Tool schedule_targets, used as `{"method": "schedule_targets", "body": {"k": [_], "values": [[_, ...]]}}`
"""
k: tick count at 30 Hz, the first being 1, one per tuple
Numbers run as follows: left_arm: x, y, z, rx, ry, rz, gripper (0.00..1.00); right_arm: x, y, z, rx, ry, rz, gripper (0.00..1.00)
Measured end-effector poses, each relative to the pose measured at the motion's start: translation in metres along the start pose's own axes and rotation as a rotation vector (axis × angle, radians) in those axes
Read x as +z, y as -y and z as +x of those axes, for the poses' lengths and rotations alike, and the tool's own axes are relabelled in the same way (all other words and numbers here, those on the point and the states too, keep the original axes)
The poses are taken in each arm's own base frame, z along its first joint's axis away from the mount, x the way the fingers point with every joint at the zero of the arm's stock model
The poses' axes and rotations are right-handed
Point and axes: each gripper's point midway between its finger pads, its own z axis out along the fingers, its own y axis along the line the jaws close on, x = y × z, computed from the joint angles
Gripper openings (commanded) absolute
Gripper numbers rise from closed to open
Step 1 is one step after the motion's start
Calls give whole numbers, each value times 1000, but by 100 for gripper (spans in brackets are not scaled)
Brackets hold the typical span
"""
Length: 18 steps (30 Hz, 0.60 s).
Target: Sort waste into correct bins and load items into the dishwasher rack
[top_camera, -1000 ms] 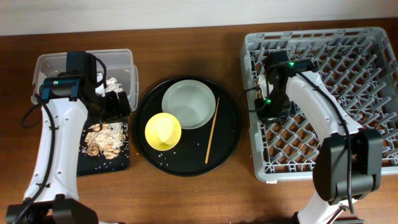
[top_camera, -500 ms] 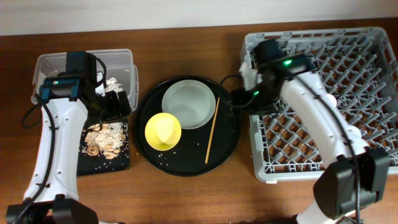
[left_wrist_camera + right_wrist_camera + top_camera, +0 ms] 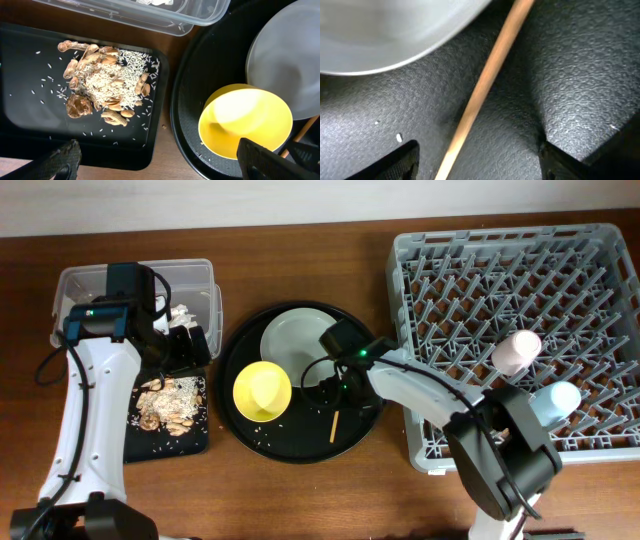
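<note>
Your overhead camera looks straight down over the whole table [image 3: 300, 500]. Left wrist looks down from near; right wrist, very close. All three share the round tray [image 3: 300, 444] and chopstick [image 3: 482, 90].

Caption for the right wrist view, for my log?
Open right tool straddles a wooden chopstick on the round black tray, beside the grey-green plate.

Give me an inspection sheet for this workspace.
Surface: brown wooden table.
Job's things: plate, yellow bowl and chopstick on round tray; pink cup and blue cup in rack; scraps on black tray; tissue in clear box.
Clutter: crumbs on round tray.
Grippers: left gripper open, empty; right gripper open astride chopstick.
Cables: black cable loops beside left arm.
Surroundings: pale wall behind table.
</note>
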Motion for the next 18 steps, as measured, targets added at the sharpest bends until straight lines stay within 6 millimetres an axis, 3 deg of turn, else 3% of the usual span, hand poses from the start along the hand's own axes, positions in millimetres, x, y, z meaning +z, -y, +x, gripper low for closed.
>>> {"method": "schedule_targets", "body": {"k": [7,8,9,12,14,18], "values": [[0,0,0,0,1,1,99,0,20,6,127,-6,108,54],[0,0,0,0,1,1,99,0,22,7,140,-9,118,50],[0,0,0,0,1,1,99,1,25,7,160,-6,131,37],[0,0,0,0,0,3,99,0,27,8,184,-6,145,23],[0,1,0,0,-1,8,99,1,25,7,204,-2,136,5],[0,3,0,0,-3,15,99,1,18,10,205,-27,98,4]]}}
